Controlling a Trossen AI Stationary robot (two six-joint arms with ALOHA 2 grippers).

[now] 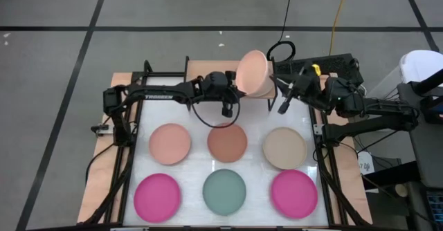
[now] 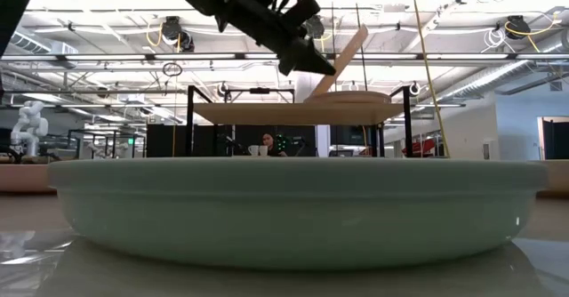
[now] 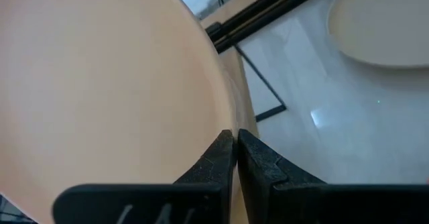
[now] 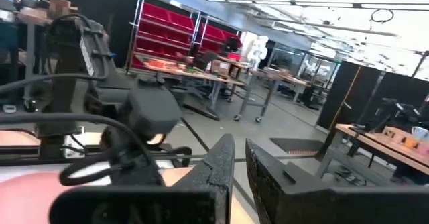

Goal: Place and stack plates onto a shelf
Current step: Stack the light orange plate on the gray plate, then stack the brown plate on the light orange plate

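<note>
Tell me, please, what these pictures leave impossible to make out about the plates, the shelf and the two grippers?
- Shelf top, high view: the left gripper and its tilted peach plate cover it, so any stack there is hidden.
- Five table plates, low view: the teal plate fills the foreground.
- Peach plate, left wrist view: cut off by the edges.
- Right gripper, right wrist view: whether the narrow gap counts as open.

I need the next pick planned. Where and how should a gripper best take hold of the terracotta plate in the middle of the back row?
Probably by the rim. The terracotta plate lies flat and shallow on the table, so only its raised edge offers a hold. Come from above at the shelf side, one jaw inside the rim, one outside.
</note>
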